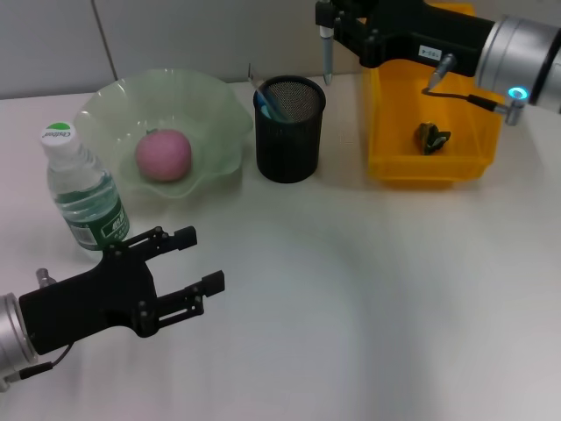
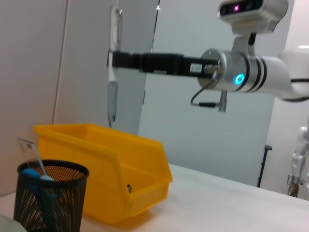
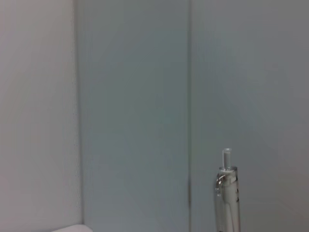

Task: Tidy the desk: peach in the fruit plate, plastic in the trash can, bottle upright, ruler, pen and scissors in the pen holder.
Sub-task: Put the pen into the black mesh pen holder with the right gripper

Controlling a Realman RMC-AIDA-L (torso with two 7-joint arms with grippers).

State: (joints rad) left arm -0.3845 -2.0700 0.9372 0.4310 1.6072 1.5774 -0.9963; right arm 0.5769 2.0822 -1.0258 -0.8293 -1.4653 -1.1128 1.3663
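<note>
The right gripper, at the head view's top centre, clamped on the pen, could drop it beside the pen holder; the left gripper, lower left, hangs open.

The pen holder was black wire mesh, matt, and the trash can was smooth, glossy yellow plastic. The fruit plate looked like translucent green glass with a shine, the bottle was clear plastic, and the table was smooth, matt white.
</note>
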